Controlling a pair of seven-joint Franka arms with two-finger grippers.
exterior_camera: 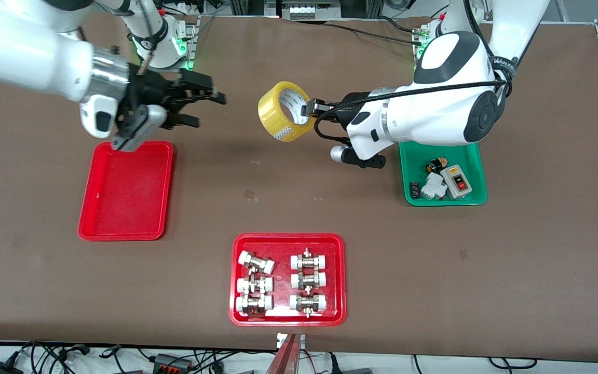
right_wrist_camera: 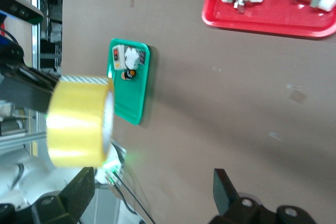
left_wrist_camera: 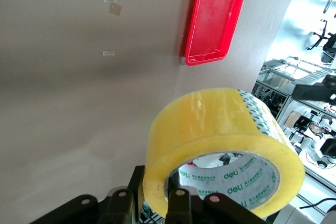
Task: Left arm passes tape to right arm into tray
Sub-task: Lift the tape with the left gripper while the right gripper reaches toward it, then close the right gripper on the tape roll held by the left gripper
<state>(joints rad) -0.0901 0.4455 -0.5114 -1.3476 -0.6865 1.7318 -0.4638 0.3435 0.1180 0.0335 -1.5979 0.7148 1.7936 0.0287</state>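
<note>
Seen from the front camera, the left arm (exterior_camera: 434, 109) holds the tape (exterior_camera: 284, 110) aloft over the bare middle of the table (exterior_camera: 538, 259), the left gripper (exterior_camera: 313, 109) clamped on the roll's wall with one finger inside the hole, so that the free side is offered toward the right arm (exterior_camera: 24, 49). The right gripper (exterior_camera: 203, 106) hangs over the table just above the edge of the tray (exterior_camera: 126, 191) that lies farthest from the front camera, its fingers spread wide and level with the roll, apart from it; the spread looks meant to take the roll's width. The plain red tray lies empty toward the right arm's end, while the green tray (exterior_camera: 444, 179) of small parts sits under the left arm and the red tray of fittings (exterior_camera: 288, 279) lies nearest the camera. From the left wrist, the roll fills the foreground, pinched at its rim by the dark fingers (left_wrist_camera: 178, 205), with the target tray (left_wrist_camera: 216, 17) visible past it on the table. From the right wrist, the two open fingertips (right_wrist_camera: 223, 187) frame a gap over bare table; the yellow roll (right_wrist_camera: 79, 121) hangs off to the left, not yet between them; the handover appears imminent but not made.
</note>
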